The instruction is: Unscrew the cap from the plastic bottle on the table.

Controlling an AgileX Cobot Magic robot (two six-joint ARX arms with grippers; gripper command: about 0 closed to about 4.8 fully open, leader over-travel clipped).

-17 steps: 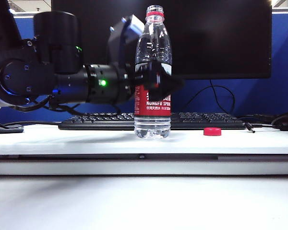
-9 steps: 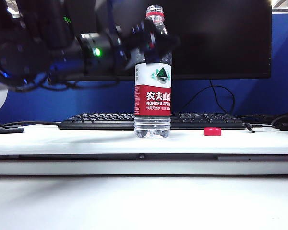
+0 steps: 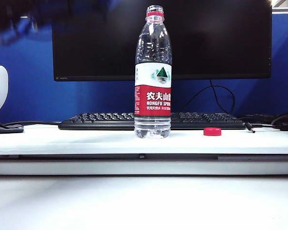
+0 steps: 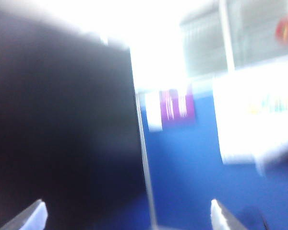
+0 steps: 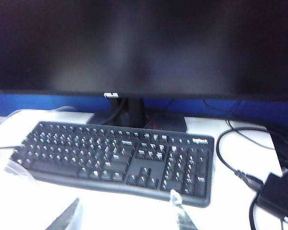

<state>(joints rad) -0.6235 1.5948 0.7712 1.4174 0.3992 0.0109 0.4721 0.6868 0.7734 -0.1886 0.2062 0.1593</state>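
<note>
Exterior view: my plastic bottle (image 3: 153, 72) stands upright on the table (image 3: 86, 141), just in front of the keyboard (image 3: 101, 120), its neck open at the top.
Bottle contents: clear water, filling it most of the way up; white and red label around the middle, red neck ring under the mouth.
Cap: the cap (image 3: 212, 131) lies on the table to the right of the bottle, apart from it, near the keyboard's right end.
Behind: a dark monitor (image 3: 206, 38) fills the back, with cables (image 3: 216, 93) trailing down against the blue wall.
Around the bottle: nothing touches it or stands between it and the cap.
Left gripper: my left gripper (image 4: 127, 218) is up off the table and points at the monitor's edge and the blue wall; the view is blurred, only my two fingertips (image 4: 31, 218) show, spread wide with nothing between them.
Right gripper: my right gripper (image 5: 125, 215) hangs over the table in front of the keyboard (image 5: 115, 158); fingertips (image 5: 69, 218) stand parted, nothing in their grasp.
Right wrist view: the monitor stand (image 5: 134, 115) rises behind the keyboard, cables and a black adapter (image 5: 278, 191) lie off to one side.
</note>
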